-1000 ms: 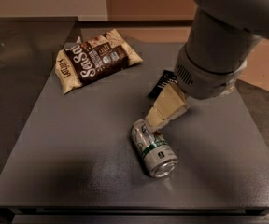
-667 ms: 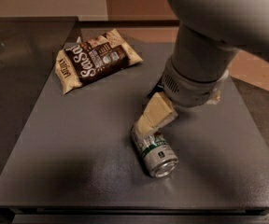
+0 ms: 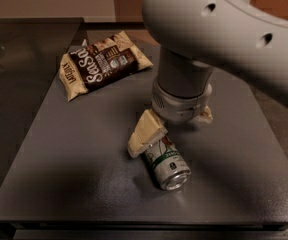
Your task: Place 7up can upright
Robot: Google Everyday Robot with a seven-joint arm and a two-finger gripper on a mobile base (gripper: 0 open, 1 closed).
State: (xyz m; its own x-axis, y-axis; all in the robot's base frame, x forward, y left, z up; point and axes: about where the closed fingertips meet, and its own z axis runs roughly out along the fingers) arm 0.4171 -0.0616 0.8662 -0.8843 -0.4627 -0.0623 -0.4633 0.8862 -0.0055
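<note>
The 7up can (image 3: 167,163) lies on its side on the dark grey table (image 3: 59,154), its shiny metal end facing the front edge. My gripper (image 3: 175,126) hangs from the big grey arm just behind and above the can's far end. It is open: one cream finger (image 3: 146,134) is down beside the can's left far end, touching or nearly touching it, and the other finger (image 3: 203,116) is out to the right. Nothing is held.
A brown-and-cream snack bag (image 3: 101,64) lies flat at the back left of the table. The arm hides the table behind the can. A darker counter (image 3: 19,49) adjoins on the left.
The arm has swung left and toward the camera, and the gripper has come down closer over the can's far end. The can has not moved.
</note>
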